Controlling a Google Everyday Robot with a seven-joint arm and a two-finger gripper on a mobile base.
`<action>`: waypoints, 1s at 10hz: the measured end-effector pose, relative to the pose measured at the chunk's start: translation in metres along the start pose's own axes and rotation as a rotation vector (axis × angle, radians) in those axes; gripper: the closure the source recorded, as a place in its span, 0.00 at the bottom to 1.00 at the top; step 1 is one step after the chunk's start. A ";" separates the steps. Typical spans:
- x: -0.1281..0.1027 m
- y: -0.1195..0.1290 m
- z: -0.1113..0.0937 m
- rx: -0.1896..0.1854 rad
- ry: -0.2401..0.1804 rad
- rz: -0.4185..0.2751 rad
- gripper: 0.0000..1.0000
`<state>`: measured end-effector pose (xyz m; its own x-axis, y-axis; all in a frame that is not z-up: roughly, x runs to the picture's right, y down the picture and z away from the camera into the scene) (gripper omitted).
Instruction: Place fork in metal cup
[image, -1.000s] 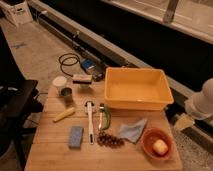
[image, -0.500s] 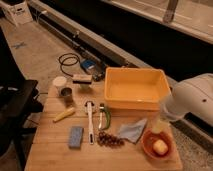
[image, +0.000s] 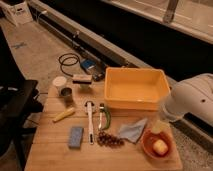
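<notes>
The small dark metal cup (image: 66, 93) stands at the wooden table's back left, just in front of a white cup (image: 59, 82). A long pale-handled utensil (image: 90, 121), which looks like the fork, lies flat in the middle of the table, next to a green-handled utensil (image: 103, 116). My white arm (image: 192, 100) reaches in from the right. Its gripper (image: 161, 122) end hangs by the yellow bin's front right corner, above the orange bowl, far from the fork and the cup.
A large yellow bin (image: 135, 87) fills the back right. On the table (image: 50, 155) lie a yellow banana-like piece (image: 64, 115), a blue sponge (image: 76, 136), grapes (image: 109, 140), a blue cloth (image: 132, 130) and an orange bowl (image: 157, 145) with fruit. A black chair (image: 15, 105) stands at the left.
My arm has come further in from the right and now covers more of the table's right side, near the bin's corner. Nothing on the table has moved.
</notes>
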<state>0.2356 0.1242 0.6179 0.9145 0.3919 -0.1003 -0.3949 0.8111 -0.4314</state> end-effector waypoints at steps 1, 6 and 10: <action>-0.001 -0.005 -0.002 0.010 0.015 0.026 0.20; -0.068 -0.028 -0.002 0.057 0.052 -0.071 0.20; -0.132 -0.026 0.011 0.056 0.041 -0.186 0.20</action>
<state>0.1238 0.0562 0.6521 0.9746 0.2157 -0.0607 -0.2219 0.8914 -0.3951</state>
